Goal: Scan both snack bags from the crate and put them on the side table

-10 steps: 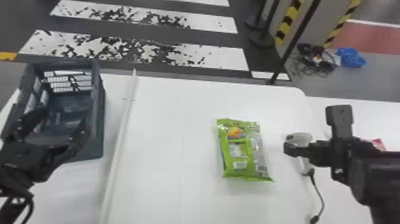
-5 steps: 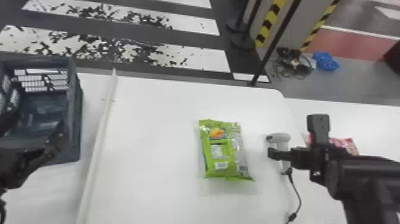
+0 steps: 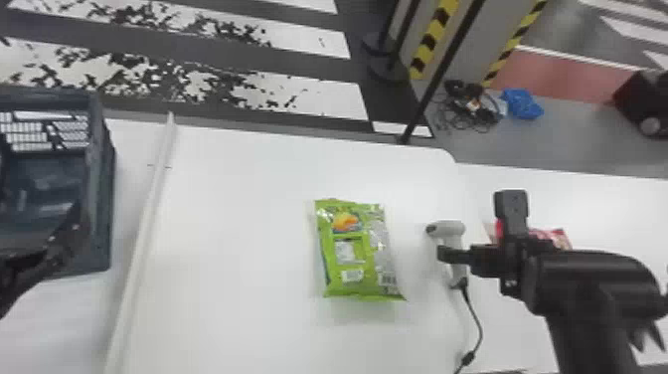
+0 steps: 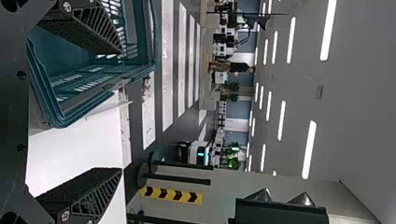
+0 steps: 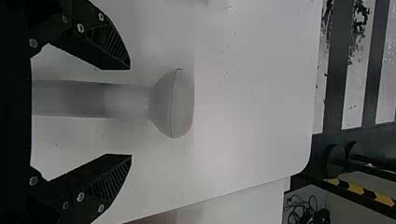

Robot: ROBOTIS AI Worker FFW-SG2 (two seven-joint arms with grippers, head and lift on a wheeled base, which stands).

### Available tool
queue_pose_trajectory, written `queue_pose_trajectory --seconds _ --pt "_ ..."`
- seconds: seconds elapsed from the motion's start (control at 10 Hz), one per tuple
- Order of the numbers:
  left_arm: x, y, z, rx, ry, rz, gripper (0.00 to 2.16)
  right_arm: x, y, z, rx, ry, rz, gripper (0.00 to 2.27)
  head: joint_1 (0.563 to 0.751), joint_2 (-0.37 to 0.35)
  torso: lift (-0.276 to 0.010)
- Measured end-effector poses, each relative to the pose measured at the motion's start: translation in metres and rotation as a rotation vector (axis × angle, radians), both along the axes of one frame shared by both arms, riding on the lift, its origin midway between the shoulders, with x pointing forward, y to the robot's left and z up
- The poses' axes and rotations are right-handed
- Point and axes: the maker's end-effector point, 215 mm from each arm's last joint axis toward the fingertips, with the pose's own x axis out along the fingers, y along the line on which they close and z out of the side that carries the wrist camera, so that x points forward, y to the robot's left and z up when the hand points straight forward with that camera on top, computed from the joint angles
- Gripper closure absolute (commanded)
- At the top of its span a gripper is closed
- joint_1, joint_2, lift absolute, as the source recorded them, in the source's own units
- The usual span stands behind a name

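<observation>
On the white table lies a green snack bag [image 3: 355, 248], flat. A pale handheld scanner [image 3: 450, 229] rests right of it, with my right gripper [image 3: 477, 228] over it. Seen from the wrist, the open right gripper [image 5: 130, 112] has its fingers on either side of the scanner's handle [image 5: 84, 99], apart from it. A red snack bag [image 3: 555, 237] lies on the side table [image 3: 611, 209], partly behind the right gripper. My left gripper [image 3: 74, 236] is over the dark crate [image 3: 105, 199]. In its wrist view, the left gripper [image 4: 122, 109] stands open beside the crate [image 4: 100, 93].
A white raised strip [image 3: 146, 214] runs along the table between crate and green bag. The scanner's cable [image 3: 478, 323] trails towards the front. Beyond the table's far edge stand black posts [image 3: 437, 84] and a striped barrier [image 3: 432, 40].
The head view has swung right, so the crate, bags and scanner all sit farther left in it. The right gripper has lowered a little over the scanner, and more of the red bag is exposed.
</observation>
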Motion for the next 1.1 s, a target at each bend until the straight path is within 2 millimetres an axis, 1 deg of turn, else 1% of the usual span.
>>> queue_pose_trajectory --seconds 0.1,0.3,0.5,0.7,0.8,1.1 --pt "0.0 0.0 0.0 0.0 0.001 0.0 0.1 0.0 0.003 -0.004 0.015 0.008 0.007 2.25 0.695 -0.284 -0.087" --pt "0.001 0.0 -0.001 0.0 0.001 0.0 0.1 0.001 0.006 -0.007 0.022 0.015 0.007 2.25 0.695 -0.278 -0.087" --pt "0.0 0.002 -0.001 0.002 0.002 0.001 0.1 -0.003 0.006 0.002 0.023 0.014 -0.004 2.25 0.695 -0.278 -0.087" --pt "0.0 0.002 -0.001 0.002 0.002 0.001 0.1 -0.016 0.007 0.016 0.019 0.021 -0.012 2.25 0.695 -0.28 -0.087" --pt "0.0 0.002 -0.001 0.002 0.002 0.001 0.1 -0.027 0.012 0.023 0.023 0.029 -0.016 2.25 0.695 -0.279 -0.087" --pt "0.0 0.002 -0.002 0.0 0.003 0.002 0.1 -0.074 0.052 0.046 0.065 0.053 -0.014 2.25 0.695 -0.249 -0.087"
